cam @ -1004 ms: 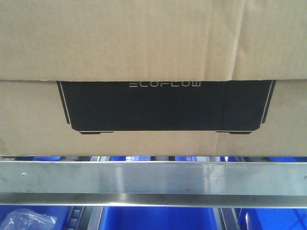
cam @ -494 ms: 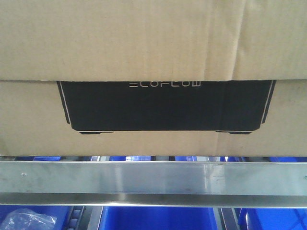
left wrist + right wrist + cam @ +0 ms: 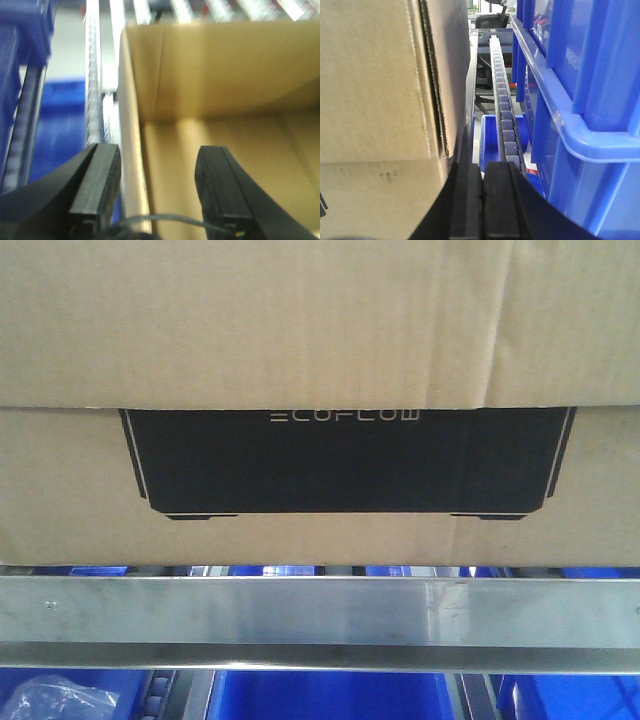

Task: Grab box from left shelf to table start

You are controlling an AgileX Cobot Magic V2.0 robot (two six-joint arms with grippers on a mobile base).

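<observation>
Presently, your item list. Left gripper [image 3: 159,155]: jaws spread wide, nothing clamped; a vertical edge of the box [image 3: 250,330] runs up between the two black fingers [image 3: 100,175], one finger on the outer side toward the shelf rollers, the other over the brown cardboard face. You cannot tell from the blurred wrist view whether either pad touches the cardboard. Right gripper [image 3: 482,167]: fingers pressed pad to pad, holding nothing, set just beside the box's corner, between it and a roller track [image 3: 502,110], with blue bins [image 3: 580,100] on the far side. Box: on the left shelf, filling the front view, black ECOFLOW panel [image 3: 340,465] facing you under the overhanging upper layer. Silver front rail [image 3: 320,610]: directly below the box. Crumpled clear plastic bag [image 3: 55,702]: lower level, among more blue bins.
</observation>
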